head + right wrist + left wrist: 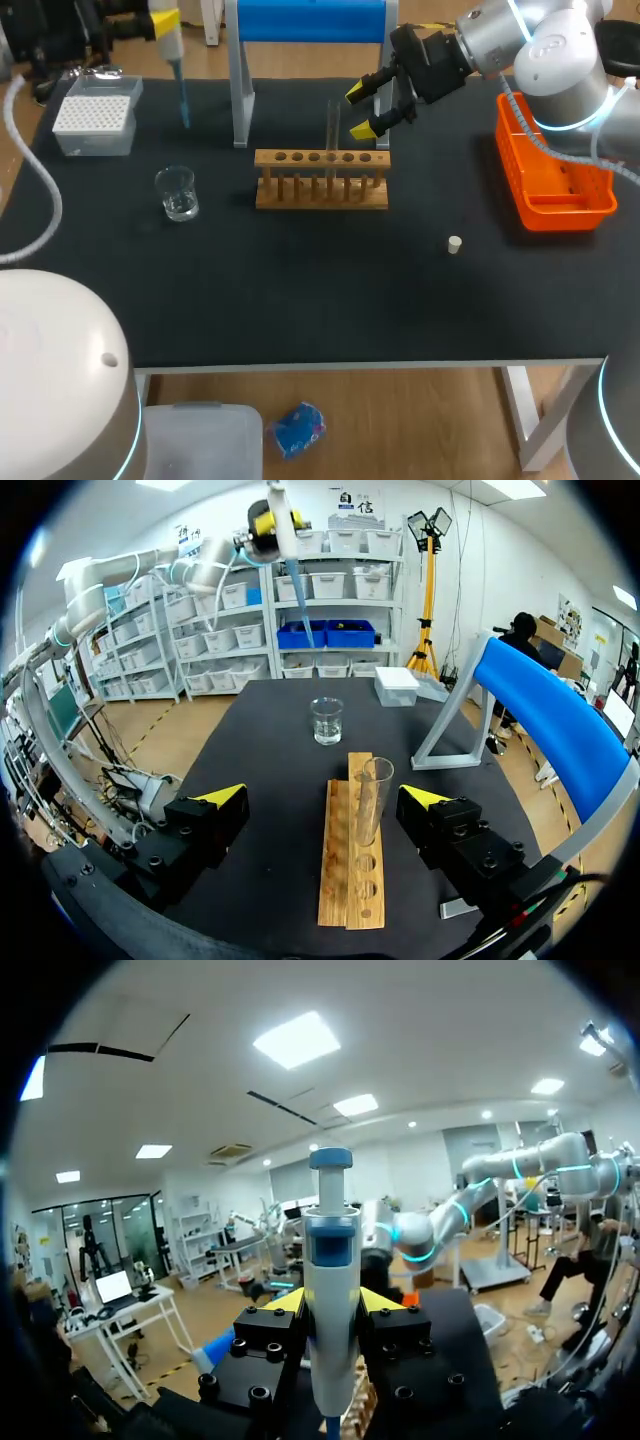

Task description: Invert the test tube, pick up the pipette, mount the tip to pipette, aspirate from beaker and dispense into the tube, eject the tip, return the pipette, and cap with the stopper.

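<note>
- The left gripper point(332, 1302) is clamped on the pipette point(331, 1260): in the left wrist view its 2 yellow-tipped fingers press the white barrel from both sides, with the blue plunger cap standing above them.
- In the head view the pipette hangs upright over the far left part of the table point(300, 300). Its thin blue tip point(184, 100) points down, just to the right of the white tip box point(95, 115).
- The right gripper point(362, 111) is open, with its 2 fingers spread wide. It sits at the far side of the wooden rack point(320, 180), coming in from the right.
- The test tube point(372, 800) stands upright in the rack with its open mouth up, right of the rack's middle in the head view. In the right wrist view it lines up between the spread fingers, nearer one of them, and touches neither.
- The glass beaker point(177, 192) stands on the mat to the left of the rack and apart from it, nearer than the tip box.
- The small pale stopper point(454, 244) lies alone on the mat, to the right of the rack and nearer than it.
- The blue-topped stand point(305, 20) rises on grey legs behind the rack.
- An orange basket point(555, 190) sits at the right edge of the table, under the right arm.
</note>
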Controlling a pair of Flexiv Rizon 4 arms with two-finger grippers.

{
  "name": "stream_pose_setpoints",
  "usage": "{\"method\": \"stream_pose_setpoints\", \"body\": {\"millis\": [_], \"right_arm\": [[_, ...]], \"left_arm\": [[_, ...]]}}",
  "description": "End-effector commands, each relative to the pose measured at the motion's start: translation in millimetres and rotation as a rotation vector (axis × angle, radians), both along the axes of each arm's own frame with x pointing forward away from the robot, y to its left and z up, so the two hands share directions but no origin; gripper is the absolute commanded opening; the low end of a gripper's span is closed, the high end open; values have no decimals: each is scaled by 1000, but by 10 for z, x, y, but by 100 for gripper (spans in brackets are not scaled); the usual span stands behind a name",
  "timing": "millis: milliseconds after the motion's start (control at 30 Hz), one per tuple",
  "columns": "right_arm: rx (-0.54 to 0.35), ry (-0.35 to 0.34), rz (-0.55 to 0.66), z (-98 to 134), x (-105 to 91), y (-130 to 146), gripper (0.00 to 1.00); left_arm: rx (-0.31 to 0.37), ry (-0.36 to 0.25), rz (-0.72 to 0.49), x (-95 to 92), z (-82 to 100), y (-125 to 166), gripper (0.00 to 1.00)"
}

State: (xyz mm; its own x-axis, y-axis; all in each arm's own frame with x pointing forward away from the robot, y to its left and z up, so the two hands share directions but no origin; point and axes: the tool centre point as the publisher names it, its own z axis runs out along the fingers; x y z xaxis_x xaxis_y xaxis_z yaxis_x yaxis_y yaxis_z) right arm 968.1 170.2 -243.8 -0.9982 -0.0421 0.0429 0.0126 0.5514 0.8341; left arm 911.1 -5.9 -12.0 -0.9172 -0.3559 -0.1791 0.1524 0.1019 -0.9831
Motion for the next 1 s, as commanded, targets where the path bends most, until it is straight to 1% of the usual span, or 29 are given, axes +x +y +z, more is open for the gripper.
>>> {"method": "stream_pose_setpoints", "body": {"millis": [33,100,167,267,333,367,433,467,567,767,867,1000], "right_arm": [[-4,1,1,11,-3,-7,100],[-4,1,1,11,-3,-7,100],[-4,1,1,11,-3,-7,100],[-4,1,1,11,-3,-7,100],[-4,1,1,11,-3,-7,100],[-4,1,1,11,-3,-7,100],[-4,1,1,11,-3,-7,100],[-4,1,1,11,-3,-7,100],[-4,1,1,11,-3,-7,100],[-4,1,1,11,-3,-7,100],[-4,1,1,11,-3,-7,100],[-4,1,1,11,-3,-7,100]], "left_arm": [[9,0,-55,-24,316,-154,0],[-2,-5,-96,-46,433,-279,0],[16,-19,-124,-52,537,-409,0],[23,-26,-175,-46,669,-605,0],[33,-29,-211,-42,726,-768,0],[48,-32,-228,-40,741,-847,0],[41,-26,-263,-29,768,-1002,0],[53,-29,-279,-16,776,-1087,0],[63,-30,-324,14,777,-1348,0],[67,-28,-397,121,724,-1751,0],[76,-32,-406,165,667,-1870,0],[76,-32,-406,165,667,-1870,0]]}}
